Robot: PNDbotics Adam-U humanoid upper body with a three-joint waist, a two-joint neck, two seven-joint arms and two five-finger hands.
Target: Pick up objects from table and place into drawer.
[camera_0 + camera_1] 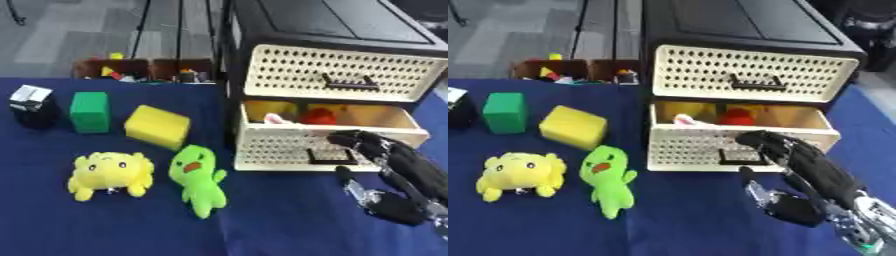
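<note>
A black cabinet holds two cream perforated drawers; the upper drawer (pixel 341 72) is closed and the lower drawer (pixel 324 145) is pulled out. Inside it lie a red thing (pixel 319 116) and something white and pink (pixel 276 119). My right hand (pixel 398 172) hovers open just before the lower drawer's front, its fingers (pixel 354 138) reaching toward the handle (pixel 331 156), holding nothing. On the blue table (pixel 114 225) lie a yellow plush (pixel 111 174), a green plush (pixel 199 178), a yellow block (pixel 157 126), a green block (pixel 90 112) and a black and white box (pixel 32 105). The left hand does not show.
Brown boxes of small coloured items (pixel 144 70) stand on the floor behind the table's far edge. The cabinet (pixel 324 25) fills the back right of the table.
</note>
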